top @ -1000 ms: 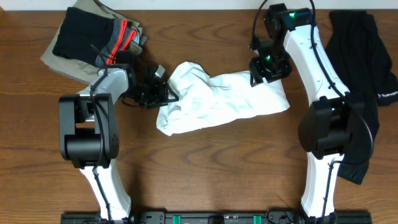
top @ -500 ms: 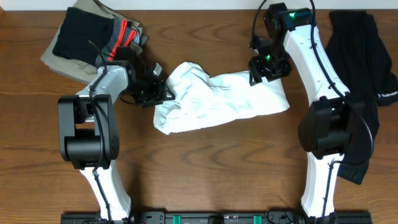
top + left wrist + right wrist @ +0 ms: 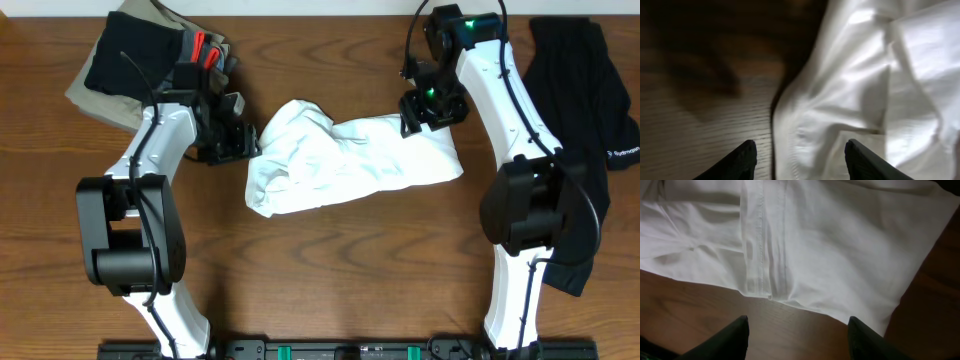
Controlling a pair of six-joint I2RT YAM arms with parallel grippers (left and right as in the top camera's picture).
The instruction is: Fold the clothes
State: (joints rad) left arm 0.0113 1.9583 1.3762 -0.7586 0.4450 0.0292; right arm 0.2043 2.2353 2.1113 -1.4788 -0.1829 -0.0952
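One wooden table (image 3: pixel 330 270); crumpled white T-shirt (image 3: pixel 350 160)

Crumpled white T-shirt (image 3: pixel 350 165): 1 edge between the parted fingers (image 3: pixel 742 160) of the left gripper (image 3: pixel 245 140), stitched hem just ahead of the right gripper (image 3: pixel 416 120).

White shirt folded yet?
No. The shirt lies crumpled in an uneven heap, wrinkled, edges loose. Open, gripping nothing: left end effector, right end effector.

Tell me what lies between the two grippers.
The crumpled white shirt lies between the left gripper and the right gripper, as the overhead view shows.
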